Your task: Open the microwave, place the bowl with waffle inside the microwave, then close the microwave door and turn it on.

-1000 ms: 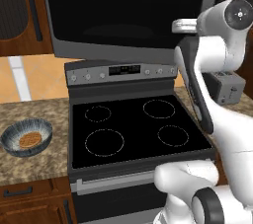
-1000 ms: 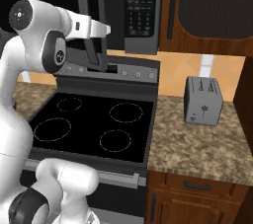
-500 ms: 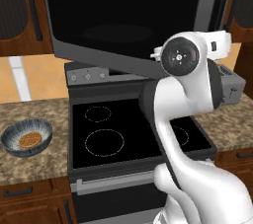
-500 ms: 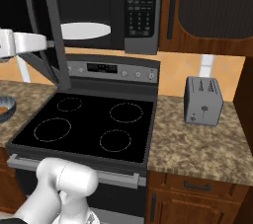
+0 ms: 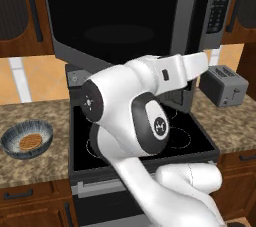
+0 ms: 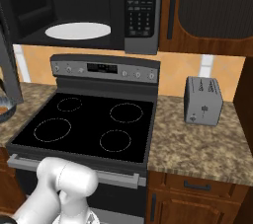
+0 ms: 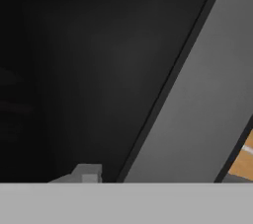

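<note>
The microwave [image 6: 141, 16] stands open above the stove, its white round plate [image 6: 77, 30] bare inside. The microwave door [image 5: 125, 16] is swung far out to the left and shows as a dark slab at the frame's left edge [image 6: 7, 55]. My arm stretches to the right, with the gripper [image 5: 200, 62] at the door's grey edge; its fingers are hidden. The hand view looks closely at the door's black window [image 7: 89, 70] and grey frame [image 7: 197, 109]. The blue-grey bowl [image 5: 12, 138] holds the waffle [image 5: 31, 142] on the left counter.
The black stove [image 6: 89, 124] with ring burners lies below the microwave. A grey toaster [image 6: 202, 100] stands on the right counter. Dark wood cabinets [image 6: 207, 11] flank the microwave, and my bulky arm links [image 5: 130, 116] hang over the stove.
The microwave door has swung from nearly shut to wide open. My arm has swept along with it and now stretches right across the stove. The bowl has not moved.
</note>
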Robot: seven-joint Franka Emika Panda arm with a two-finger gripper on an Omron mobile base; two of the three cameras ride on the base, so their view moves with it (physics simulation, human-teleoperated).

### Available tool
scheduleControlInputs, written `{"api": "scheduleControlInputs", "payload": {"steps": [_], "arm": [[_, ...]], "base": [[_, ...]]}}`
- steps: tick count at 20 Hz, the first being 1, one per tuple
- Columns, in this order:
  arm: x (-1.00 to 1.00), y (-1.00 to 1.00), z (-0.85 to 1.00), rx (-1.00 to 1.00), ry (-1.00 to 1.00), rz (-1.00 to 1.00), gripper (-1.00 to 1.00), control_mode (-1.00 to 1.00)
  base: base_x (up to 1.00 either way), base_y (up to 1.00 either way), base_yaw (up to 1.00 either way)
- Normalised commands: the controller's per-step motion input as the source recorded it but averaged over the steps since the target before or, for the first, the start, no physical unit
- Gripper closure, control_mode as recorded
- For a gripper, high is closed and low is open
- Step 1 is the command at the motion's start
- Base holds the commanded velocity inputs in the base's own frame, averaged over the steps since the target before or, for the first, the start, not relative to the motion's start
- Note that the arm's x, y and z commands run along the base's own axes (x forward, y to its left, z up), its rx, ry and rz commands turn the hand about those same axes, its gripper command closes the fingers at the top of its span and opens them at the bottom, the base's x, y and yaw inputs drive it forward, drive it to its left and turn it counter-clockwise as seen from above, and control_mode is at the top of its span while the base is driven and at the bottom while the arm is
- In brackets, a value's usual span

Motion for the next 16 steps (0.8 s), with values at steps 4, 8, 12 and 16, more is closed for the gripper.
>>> {"api": "scheduleControlInputs", "payload": {"steps": [4,8,12,16], "arm": [[0.23,1.00,-0.53,-0.09,-0.05,-0.25,1.00,-1.00],[0.38,0.94,-0.34,0.00,-0.09,-0.25,-1.00,-1.00],[0.58,0.19,-0.27,0.05,0.00,0.01,-1.00,-1.00],[0.42,0.02,-0.27,0.07,0.02,0.29,-1.00,-1.00]], "base": [[0.00,0.00,0.00],[0.00,0.00,0.00],[0.00,0.00,0.00],[0.00,0.00,0.00]]}}
